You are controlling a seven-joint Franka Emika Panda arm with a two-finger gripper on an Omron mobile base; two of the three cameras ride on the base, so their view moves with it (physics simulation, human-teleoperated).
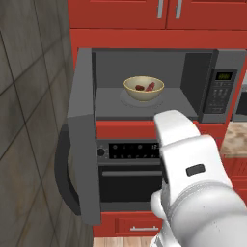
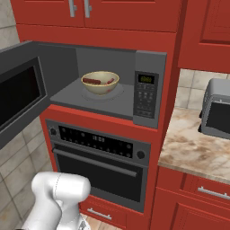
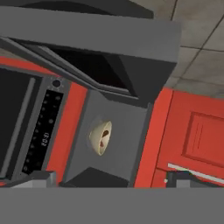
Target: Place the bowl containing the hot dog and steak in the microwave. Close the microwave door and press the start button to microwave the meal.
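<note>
The bowl [image 1: 144,89] sat on the floor of the microwave [image 2: 108,96] cavity, holding the hot dog [image 2: 92,81] and the steak [image 1: 150,87]. The microwave door [image 1: 82,140] stood swung fully open to the left. The gripper's fingers [image 3: 41,178] appeared wide apart at the hand view's lower edge, holding nothing. Placement judged complete; door closing was the step in hand. The next move called for reaching behind the door's outer edge and sweeping it shut, before pressing the keypad [image 2: 146,96].

Bowl [image 1: 143,89] with hot dog [image 2: 92,81], steak [image 1: 150,87] inside microwave [image 2: 146,94]; door [image 1: 82,140] open.
</note>
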